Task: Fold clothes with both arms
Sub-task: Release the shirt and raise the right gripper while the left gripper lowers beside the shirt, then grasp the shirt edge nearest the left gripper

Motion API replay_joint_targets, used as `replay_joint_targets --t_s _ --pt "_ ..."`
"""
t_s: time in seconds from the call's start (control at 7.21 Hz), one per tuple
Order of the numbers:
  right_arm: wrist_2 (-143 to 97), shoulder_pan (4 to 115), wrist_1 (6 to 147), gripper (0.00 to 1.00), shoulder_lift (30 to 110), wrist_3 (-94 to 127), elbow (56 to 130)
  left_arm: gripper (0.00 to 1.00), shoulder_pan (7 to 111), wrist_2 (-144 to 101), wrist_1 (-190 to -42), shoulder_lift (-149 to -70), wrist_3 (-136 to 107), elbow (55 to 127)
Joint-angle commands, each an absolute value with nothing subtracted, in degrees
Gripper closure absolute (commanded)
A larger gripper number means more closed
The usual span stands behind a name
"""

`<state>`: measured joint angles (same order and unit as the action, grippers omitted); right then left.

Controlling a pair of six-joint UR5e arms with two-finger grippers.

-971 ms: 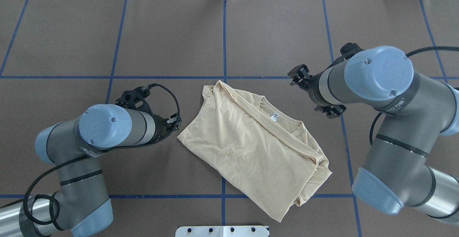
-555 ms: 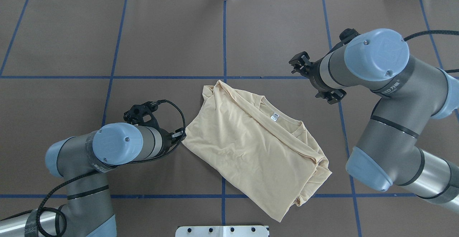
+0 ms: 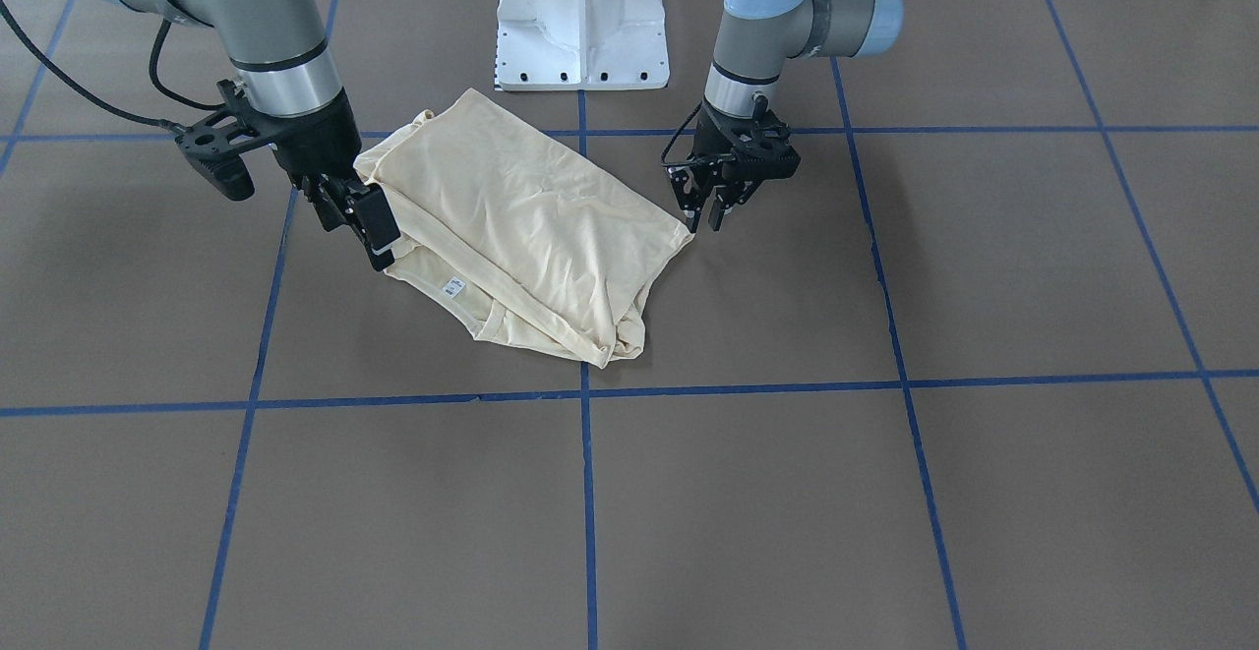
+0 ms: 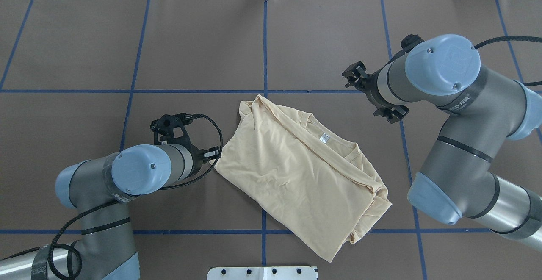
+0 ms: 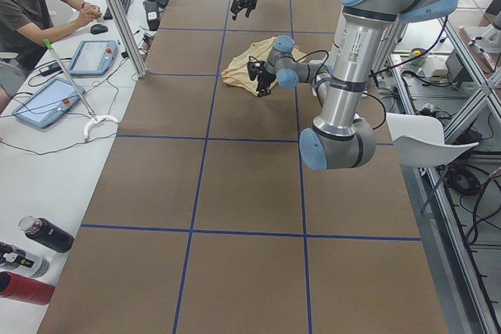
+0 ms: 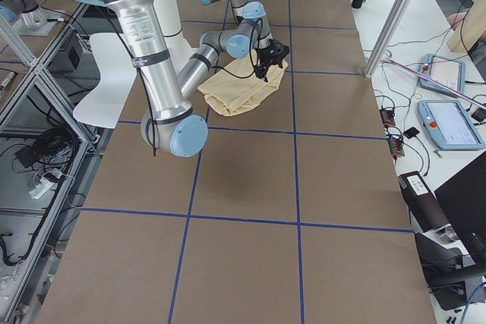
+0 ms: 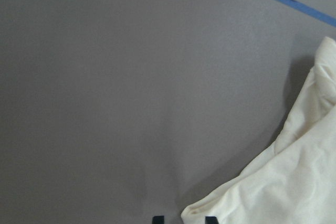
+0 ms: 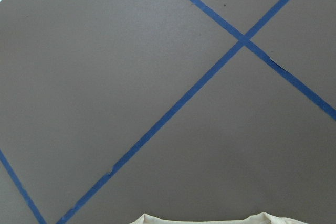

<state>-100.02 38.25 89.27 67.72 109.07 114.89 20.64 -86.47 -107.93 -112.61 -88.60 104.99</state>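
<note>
Thin creased cream T-shirt lies folded on my matte brown, blue-gridded worktop; left claw spread apart, right claw wide open.

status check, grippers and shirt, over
Left gripper open at shirt corner. Right gripper near collar side, wide open. Shirt folded over, flat on table. Nothing in the way.

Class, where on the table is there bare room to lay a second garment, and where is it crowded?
Free: the whole row of squares beyond the blue tape line, on the operators' side. Crowded: around the T-shirt, flanked by the left gripper and right gripper.
</note>
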Motion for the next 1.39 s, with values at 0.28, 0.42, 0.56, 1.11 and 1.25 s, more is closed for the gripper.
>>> replay_joint_targets --t_s 0.28,0.42,0.56,1.11,1.25 --pt "-100.02 38.15 88.94 0.00 67.59 109.07 113.29 0.58 20.13 -86.04 -108.54 -113.64 -87.45 102.93" --pt "-100.02 38.14 88.95 0.00 67.67 109.07 113.20 0.58 20.13 -86.04 -108.54 -114.08 -87.45 102.66" --pt "-100.02 38.14 88.95 0.00 67.68 108.99 113.20 0.58 20.04 -86.04 -108.72 -114.17 -87.45 102.22" --pt "-100.02 38.14 88.95 0.00 67.59 108.98 112.94 0.59 20.04 -86.04 -109.07 -114.96 -87.36 101.16" --pt "-100.02 38.14 88.95 0.00 67.59 108.98 112.94 0.59 19.69 -86.04 -109.07 -114.70 -87.36 101.08"
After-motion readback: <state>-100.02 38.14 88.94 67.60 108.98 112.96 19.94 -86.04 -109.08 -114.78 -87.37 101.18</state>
